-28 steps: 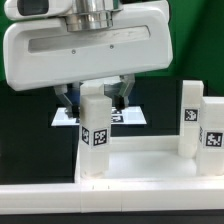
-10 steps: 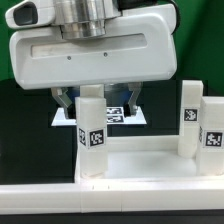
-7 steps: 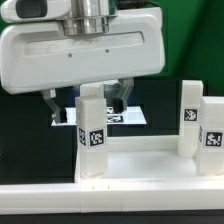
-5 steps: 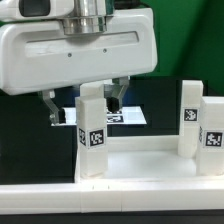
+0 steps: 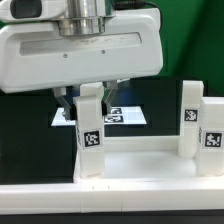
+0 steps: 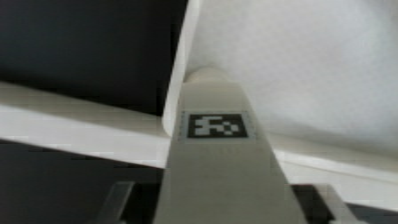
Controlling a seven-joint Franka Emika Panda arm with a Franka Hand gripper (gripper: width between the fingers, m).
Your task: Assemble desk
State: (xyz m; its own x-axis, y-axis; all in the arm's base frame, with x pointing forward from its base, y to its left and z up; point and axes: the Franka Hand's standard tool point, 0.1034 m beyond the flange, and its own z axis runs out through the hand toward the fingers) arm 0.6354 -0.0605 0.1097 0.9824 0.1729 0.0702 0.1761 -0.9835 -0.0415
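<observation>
The desk tabletop (image 5: 140, 168) lies flat, white and rimmed. A blocky white leg (image 5: 92, 128) with a black-and-white tag stands upright at its corner on the exterior view's left. My gripper (image 5: 90, 98) reaches down over the top of this leg, one finger on each side, and is shut on it. In the wrist view the leg (image 6: 222, 170) runs up between the dark fingers (image 6: 128, 200) of the gripper (image 6: 217, 205), its tag facing the camera. Two more tagged legs (image 5: 190, 120) stand at the exterior view's right.
The marker board (image 5: 127, 117) lies on the black table behind the held leg. A long white bar (image 5: 110, 198) runs along the front of the exterior view. The white gripper body (image 5: 85, 50) fills the upper part of that view.
The fingers spread wide beside the leg's top about half a second ago. They have now come in against its sides. The leg has turned a little; the tabletop has not moved.
</observation>
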